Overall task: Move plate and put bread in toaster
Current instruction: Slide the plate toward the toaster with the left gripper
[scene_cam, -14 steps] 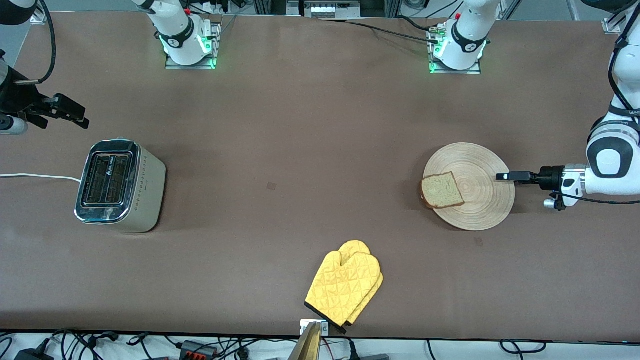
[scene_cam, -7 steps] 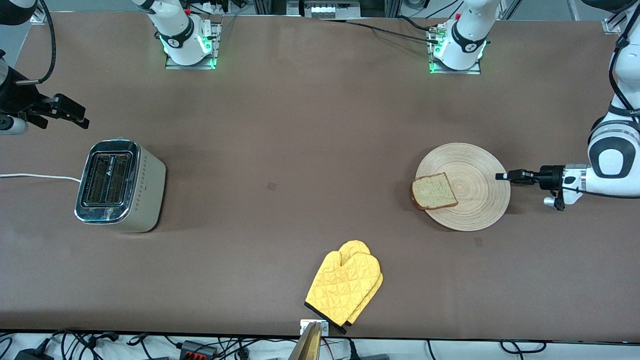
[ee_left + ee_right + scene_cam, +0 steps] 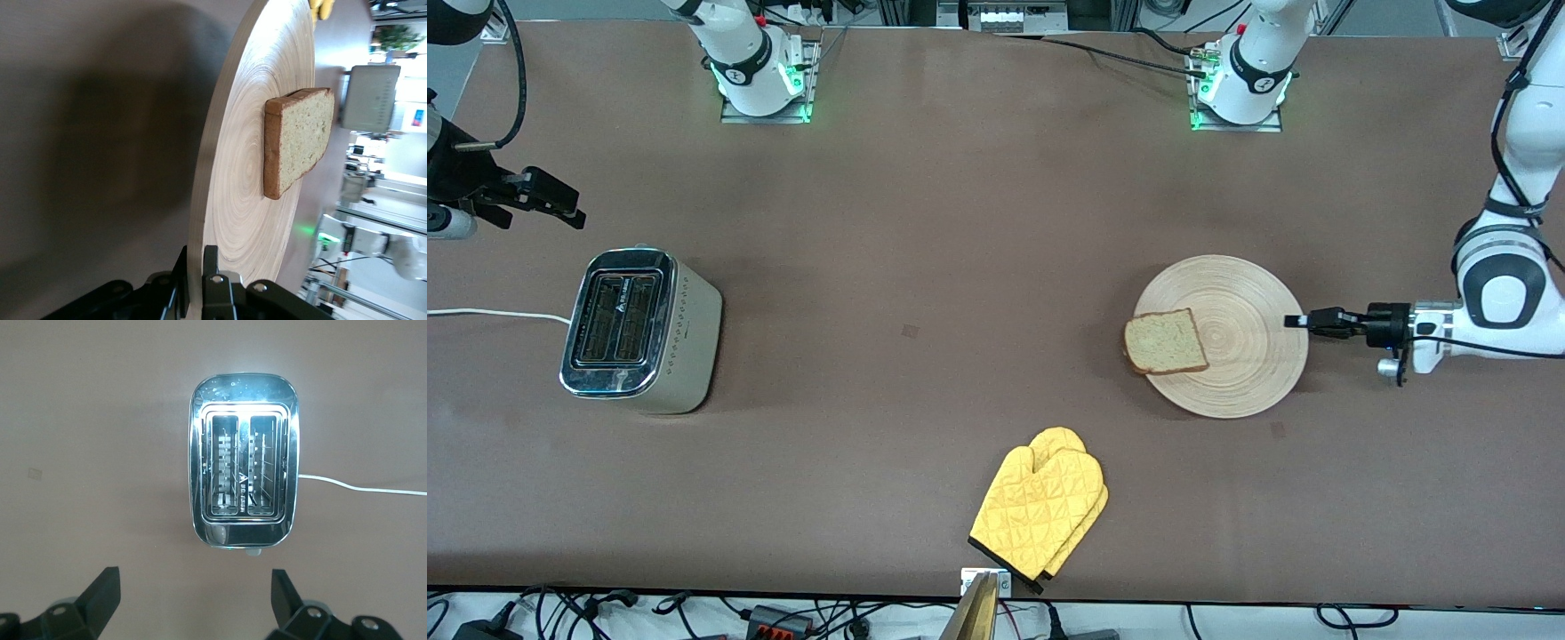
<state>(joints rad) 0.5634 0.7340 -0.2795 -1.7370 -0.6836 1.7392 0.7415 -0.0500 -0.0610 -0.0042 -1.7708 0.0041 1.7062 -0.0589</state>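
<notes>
- Left gripper (image 3: pixel 1296 321) is clamped on the rim of the plate (image 3: pixel 1245 356), at the edge toward the left arm's end of the table.
- Bread (image 3: pixel 1165 341) lies flat on the plate, at the rim toward the toaster (image 3: pixel 640 331).
- Toaster stands well apart, toward the right arm's end; slots empty.
- Right gripper (image 3: pixel 193 600) waits above the toaster, fingers apart; it looks the nearer one for loading.
</notes>
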